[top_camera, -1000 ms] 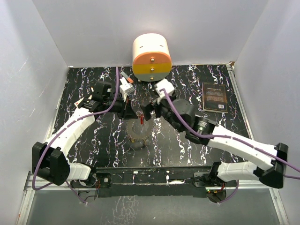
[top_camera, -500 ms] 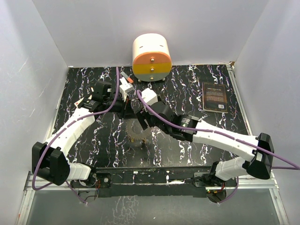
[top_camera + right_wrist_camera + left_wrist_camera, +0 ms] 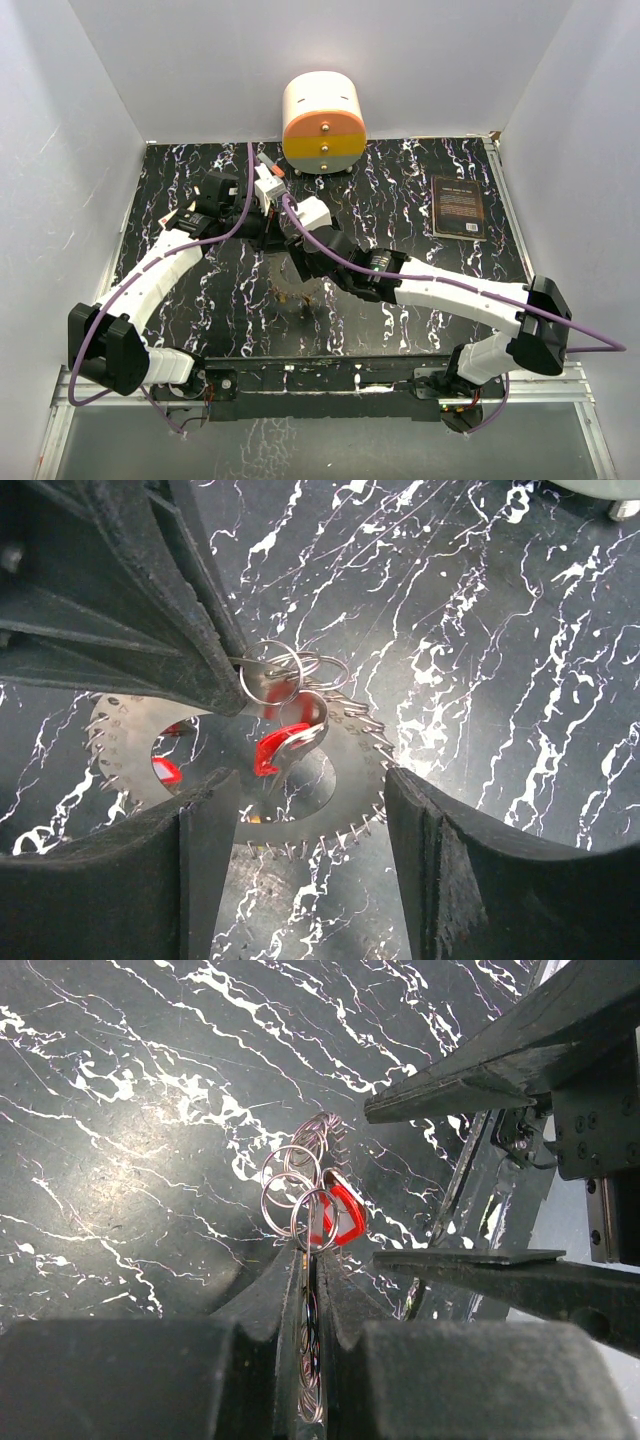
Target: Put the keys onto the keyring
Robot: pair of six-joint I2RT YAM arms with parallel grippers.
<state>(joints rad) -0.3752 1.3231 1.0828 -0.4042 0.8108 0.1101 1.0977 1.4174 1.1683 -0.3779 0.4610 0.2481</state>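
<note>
In the right wrist view the keyring [image 3: 125, 750], a flat silver disc with a toothed rim, is held up above the black marbled table [image 3: 520, 680] by the left gripper, filling the middle of the frame. The right gripper [image 3: 310, 780] stands spread wide over it, one finger at the lower left and the other at the lower right, with the disc's near rim between them and nothing held. From the upper left the left gripper [image 3: 235, 695] reaches in with its fingers pressed together on a bunch of thin wire split rings [image 3: 285, 670]. A red key [image 3: 283, 745] hangs from that bunch over the face of the keyring, just above the gap between the right fingers; whether it touches the disc cannot be told. A smaller red patch [image 3: 165, 770] shows by the disc's dark centre, and it may be a key or a reflection. The left wrist view has the split rings [image 3: 295, 1195] sticking up from the closed fingertips at bottom centre, the red key [image 3: 343, 1215] just right of them, and the right gripper's fingers [image 3: 450, 1085] crossing the right side. From above, both grippers meet at mid-table at the keyring [image 3: 290, 293], below the cream-and-orange drawer unit [image 3: 323, 122].
</note>
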